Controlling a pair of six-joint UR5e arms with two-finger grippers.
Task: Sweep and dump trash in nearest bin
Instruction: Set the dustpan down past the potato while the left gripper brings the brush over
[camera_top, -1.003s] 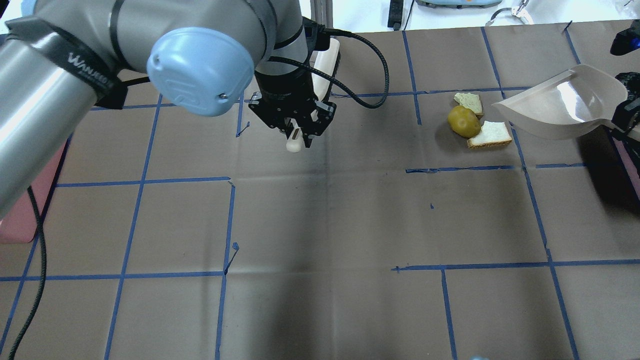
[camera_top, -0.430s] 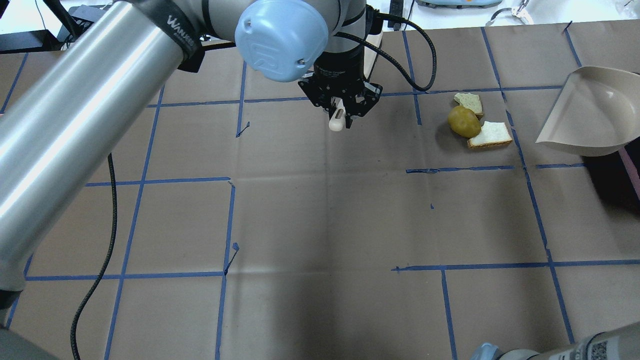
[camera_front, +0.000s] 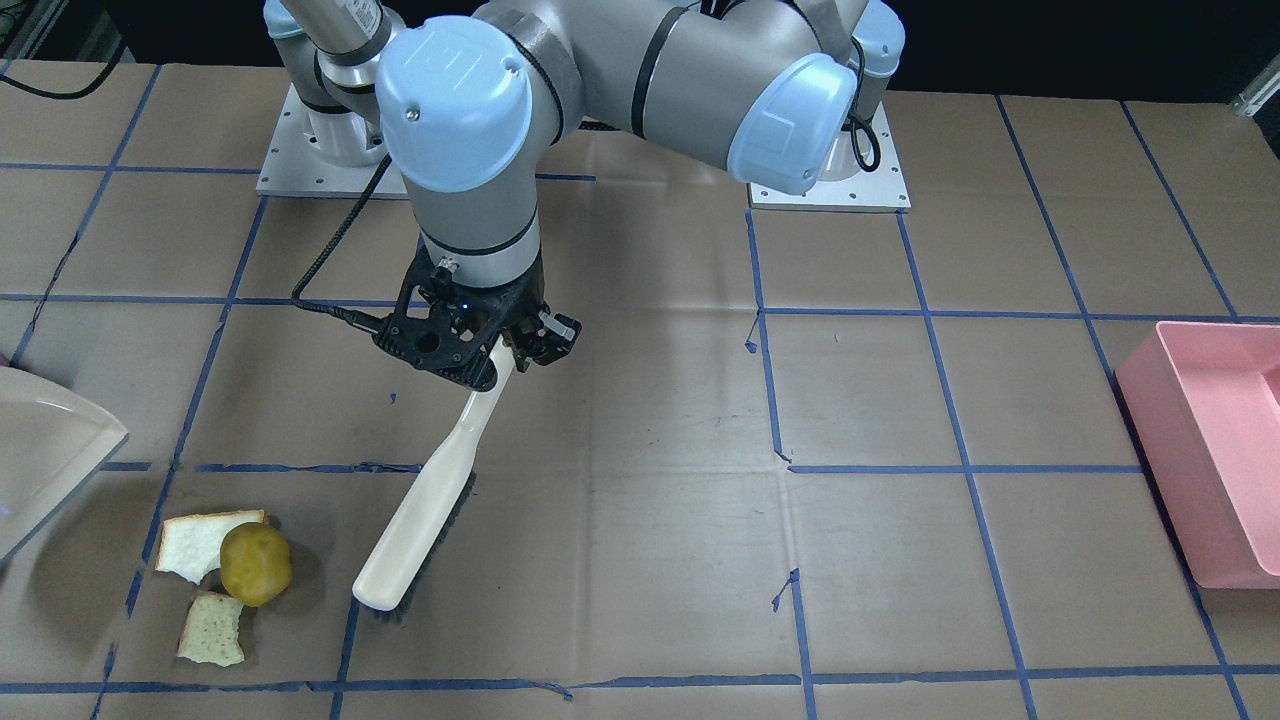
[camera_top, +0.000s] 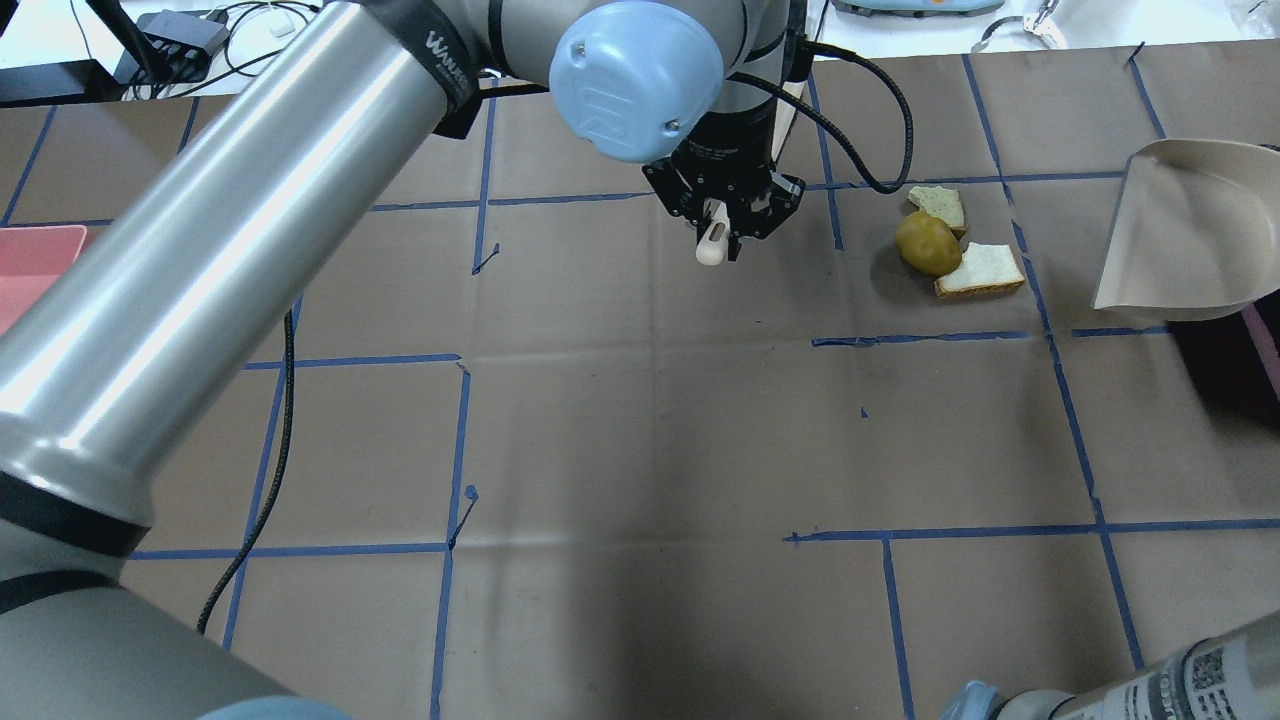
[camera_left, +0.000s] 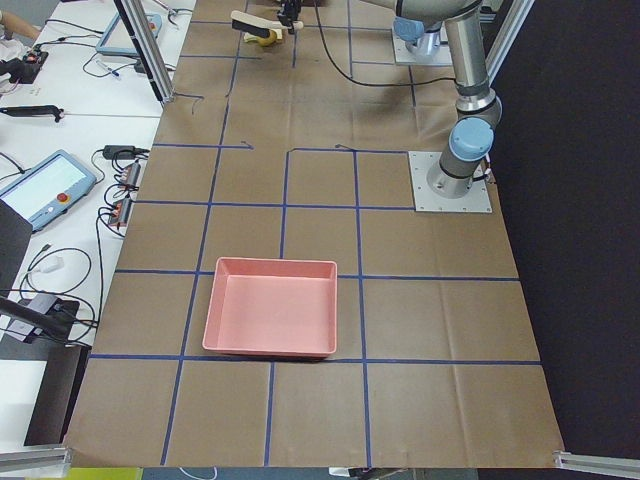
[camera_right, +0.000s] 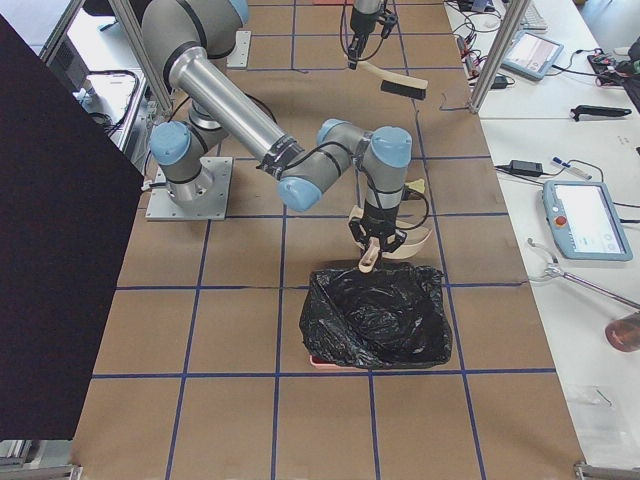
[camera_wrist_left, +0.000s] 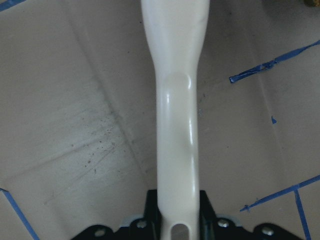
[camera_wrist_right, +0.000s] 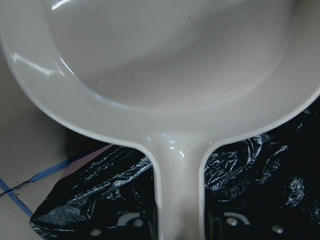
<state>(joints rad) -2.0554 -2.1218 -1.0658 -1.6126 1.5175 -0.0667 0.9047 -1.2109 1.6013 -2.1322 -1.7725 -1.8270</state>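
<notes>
The trash lies in one cluster on the brown table: an olive-yellow fruit (camera_top: 927, 243) between two bitten bread slices (camera_top: 982, 270) (camera_top: 938, 205); it also shows in the front-facing view (camera_front: 255, 563). My left gripper (camera_top: 722, 218) is shut on the cream handle of a brush (camera_front: 415, 525), whose dark bristles hang above the table a little to the robot's left of the trash. The handle fills the left wrist view (camera_wrist_left: 175, 125). My right gripper (camera_wrist_right: 177, 227) is shut on the handle of a beige dustpan (camera_top: 1190, 230), held to the robot's right of the trash.
A bin lined with a black bag (camera_right: 380, 315) stands under the dustpan at the table's right end. A pink bin (camera_front: 1210, 450) stands at the robot's far left. Blue tape lines grid the table. Cables and tablets lie beyond the far edge.
My left arm has carried the brush to the right, closer to the trash. The dustpan has drawn back to the right and turned, its mouth now facing the trash.
</notes>
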